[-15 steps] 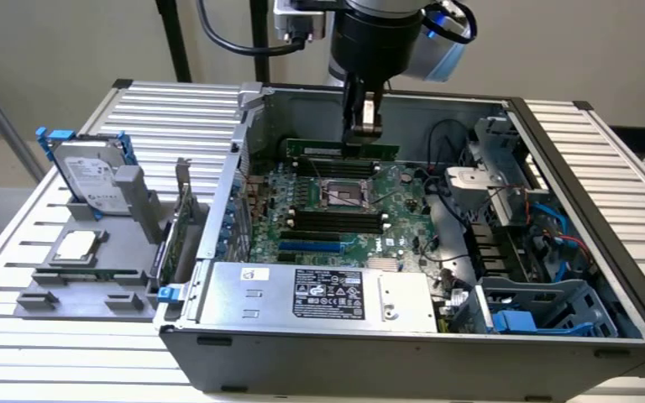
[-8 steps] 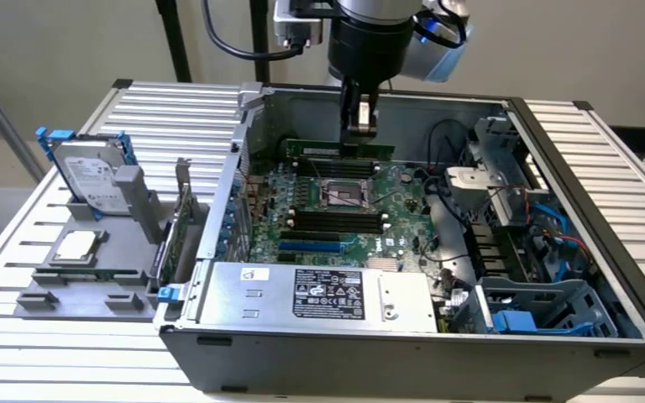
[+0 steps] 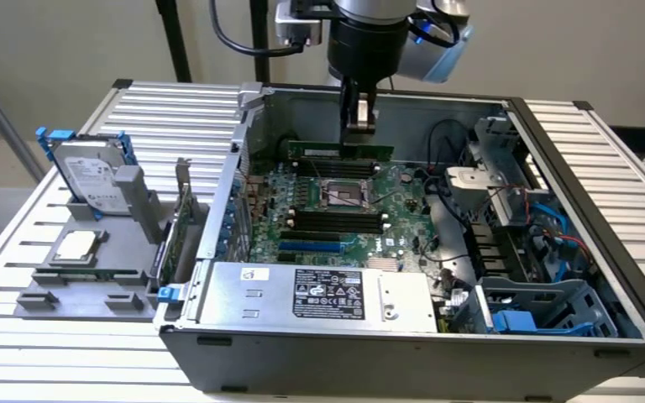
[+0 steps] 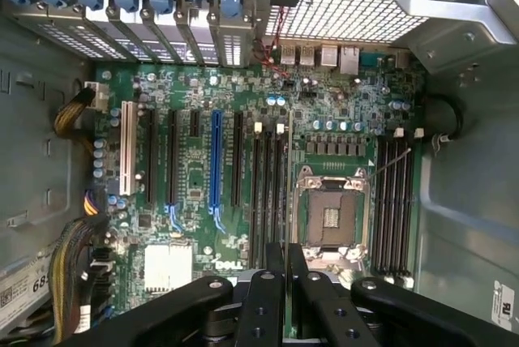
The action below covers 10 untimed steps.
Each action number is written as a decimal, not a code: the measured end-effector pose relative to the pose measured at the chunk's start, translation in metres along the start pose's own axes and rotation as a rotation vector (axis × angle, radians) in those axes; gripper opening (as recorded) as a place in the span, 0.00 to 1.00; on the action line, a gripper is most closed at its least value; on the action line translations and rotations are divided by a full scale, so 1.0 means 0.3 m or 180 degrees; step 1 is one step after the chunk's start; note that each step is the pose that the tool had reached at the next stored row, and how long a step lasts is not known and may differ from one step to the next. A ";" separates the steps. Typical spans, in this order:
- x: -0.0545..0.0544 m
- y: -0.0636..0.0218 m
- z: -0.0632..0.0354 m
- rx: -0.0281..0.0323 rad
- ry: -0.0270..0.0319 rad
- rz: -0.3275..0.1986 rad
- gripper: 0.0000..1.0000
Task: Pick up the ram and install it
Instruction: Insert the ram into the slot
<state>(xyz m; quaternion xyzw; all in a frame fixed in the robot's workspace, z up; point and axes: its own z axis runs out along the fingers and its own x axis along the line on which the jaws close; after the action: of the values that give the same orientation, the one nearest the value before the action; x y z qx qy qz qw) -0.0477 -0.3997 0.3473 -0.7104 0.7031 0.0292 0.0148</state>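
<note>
Atop the counter (image 3: 591, 159): an open computer case (image 3: 300, 361) lies on its side, filling the middle of the exterior view.
Motherboard (image 3: 300, 189): green, flat on the case floor, centre of the case.
Power supply (image 3: 322, 294): grey box with a label, at 6 o'clock from the motherboard.
Grey holder (image 3: 87, 277): on the counter at 9 o'clock from the case; a silver hard drive (image 3: 87, 176) in a blue frame leans at its 12 o'clock end.
Gripper (image 3: 356, 126): comes down into the case at 12 o'clock, fingers clamped on the ram.
Ram (image 3: 339, 152): long green stick, held level by its upper edge, at 12 o'clock from the CPU socket (image 3: 345, 195); contact with the board cannot be told.
Memory slots (image 3: 322, 220): black, empty, at 6 o'clock from the socket.
Wrist view: the gripper (image 4: 285, 282) hangs over the motherboard, beside the socket.
</note>
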 end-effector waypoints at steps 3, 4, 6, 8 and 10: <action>-0.021 0.000 0.011 0.0005 0.0053 0.0001 0.14; -0.028 -0.001 0.017 0.0005 0.0063 0.0001 0.14; -0.035 -0.001 0.028 0.0006 0.0080 0.0002 0.14; -0.036 -0.001 0.040 0.0006 0.0090 0.0001 0.14; -0.035 -0.002 0.052 0.0005 0.0095 0.0001 0.14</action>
<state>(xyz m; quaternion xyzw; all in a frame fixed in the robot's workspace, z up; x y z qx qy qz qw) -0.0477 -0.3882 0.3325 -0.7106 0.7034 0.0180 0.0049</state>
